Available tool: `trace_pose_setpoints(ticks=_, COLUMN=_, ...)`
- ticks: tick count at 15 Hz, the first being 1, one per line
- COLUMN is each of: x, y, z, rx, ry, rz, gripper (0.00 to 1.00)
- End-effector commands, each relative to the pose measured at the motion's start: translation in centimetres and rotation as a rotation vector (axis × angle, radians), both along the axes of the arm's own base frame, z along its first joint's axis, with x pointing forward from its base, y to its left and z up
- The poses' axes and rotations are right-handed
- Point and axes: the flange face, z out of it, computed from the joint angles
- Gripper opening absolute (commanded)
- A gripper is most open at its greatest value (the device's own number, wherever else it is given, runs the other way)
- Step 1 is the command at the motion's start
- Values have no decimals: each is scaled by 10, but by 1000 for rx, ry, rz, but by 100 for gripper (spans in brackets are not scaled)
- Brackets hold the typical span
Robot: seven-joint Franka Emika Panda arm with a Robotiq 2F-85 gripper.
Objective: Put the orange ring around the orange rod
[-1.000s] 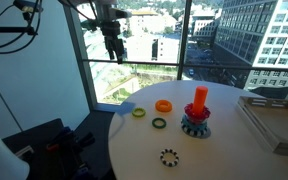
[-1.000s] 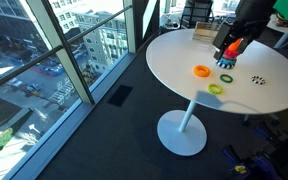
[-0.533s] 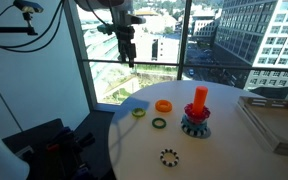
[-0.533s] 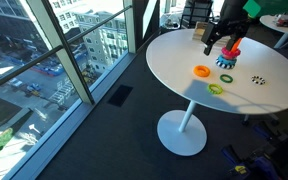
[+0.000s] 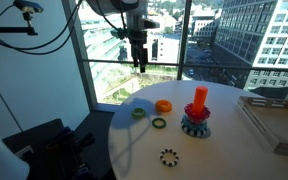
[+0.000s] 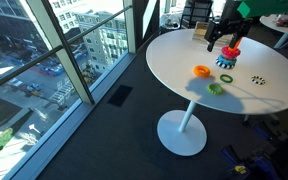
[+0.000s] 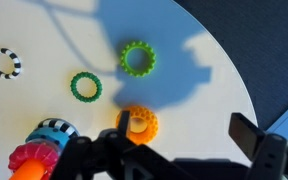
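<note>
The orange ring [image 5: 163,105] lies flat on the white round table [image 5: 224,155]; it also shows in an exterior view [image 6: 202,71] and in the wrist view [image 7: 137,123]. The orange rod [image 5: 200,97] stands upright on its blue-grey gear base [image 5: 195,124], right of the ring; it also shows in an exterior view [image 6: 230,49] and at the wrist view's lower left corner [image 7: 24,165]. My gripper [image 5: 137,58] hangs open and empty well above the table, near the ring's side [image 6: 215,42]. In the wrist view its open fingers [image 7: 184,135] frame the bottom, one beside the orange ring.
A yellow-green ring [image 5: 139,112] [image 7: 138,59], a dark green ring [image 5: 159,123] [image 7: 85,86] and a black-and-white striped ring [image 5: 169,156] [image 7: 3,62] lie on the table. A flat tray [image 5: 274,120] sits at the table's far side. Tall windows stand behind.
My gripper has moved sideways from over the window side toward the table and come lower. The rings and the rod have not moved.
</note>
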Motion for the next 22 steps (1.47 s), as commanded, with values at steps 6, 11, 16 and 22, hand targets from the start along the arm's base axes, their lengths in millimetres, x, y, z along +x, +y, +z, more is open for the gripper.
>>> trace_pose_setpoints(ticks=6, x=1, y=-12, z=-2, rx=-17, ry=3, rz=-30, gripper=100)
trace_pose_setpoints(ticks=11, x=4, y=-25, z=-1, rx=-30, ry=0, rz=-87, gripper=100)
trace_pose_setpoints(ticks=16, x=8, y=-52, z=-16, rx=-25, ry=7, rz=-176, gripper=100)
trace_pose_setpoints(ticks=22, x=20, y=-77, z=-47, rx=-31, ry=-9, rz=-233, gripper=100)
